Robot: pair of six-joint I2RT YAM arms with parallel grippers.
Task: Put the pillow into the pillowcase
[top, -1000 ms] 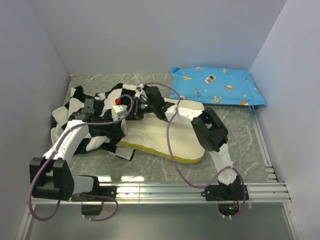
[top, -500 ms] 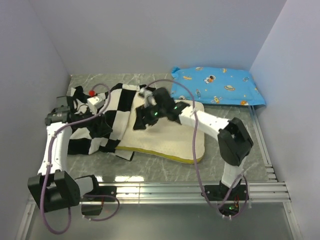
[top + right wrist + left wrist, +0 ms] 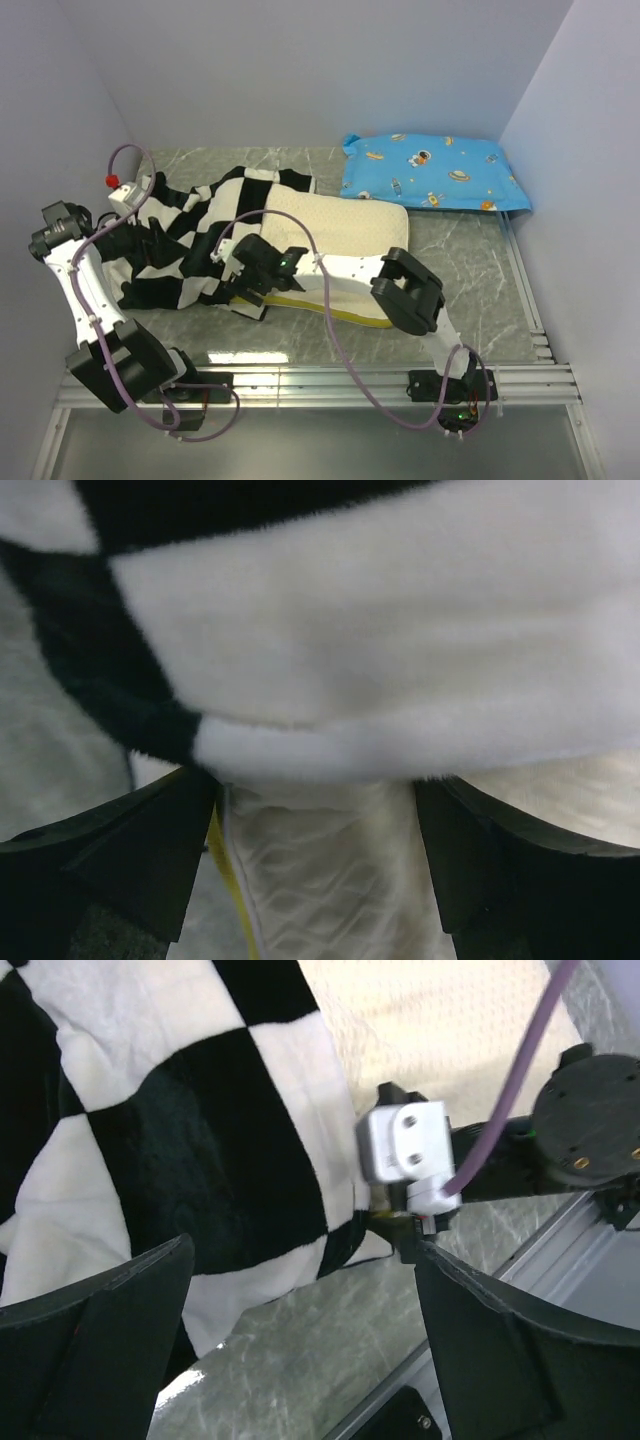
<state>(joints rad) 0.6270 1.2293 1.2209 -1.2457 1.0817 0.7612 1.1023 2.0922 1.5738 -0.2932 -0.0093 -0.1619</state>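
The cream pillow (image 3: 345,225) lies across the middle of the table, its left end under the black-and-white checked pillowcase (image 3: 180,235). My right gripper (image 3: 240,272) is low at the pillow's near-left corner. In the right wrist view its jaws (image 3: 315,790) stand open on either side of the quilted pillow (image 3: 330,880) and its yellow piping, just below the pillowcase hem (image 3: 350,650). My left gripper (image 3: 150,225) hangs at the far left over the pillowcase (image 3: 200,1140). It (image 3: 305,1250) is wide open and holds nothing.
A blue cartoon-print pillow (image 3: 435,170) lies at the back right against the wall. Grey walls close in the left, back and right. A metal rail (image 3: 350,380) runs along the near edge. The right arm's white wrist camera (image 3: 405,1150) shows in the left wrist view.
My left gripper opened, let go of the pillowcase and drew back to the left. My right arm swung from the pillow's far side to its near-left corner. The pillowcase now lies flatter.
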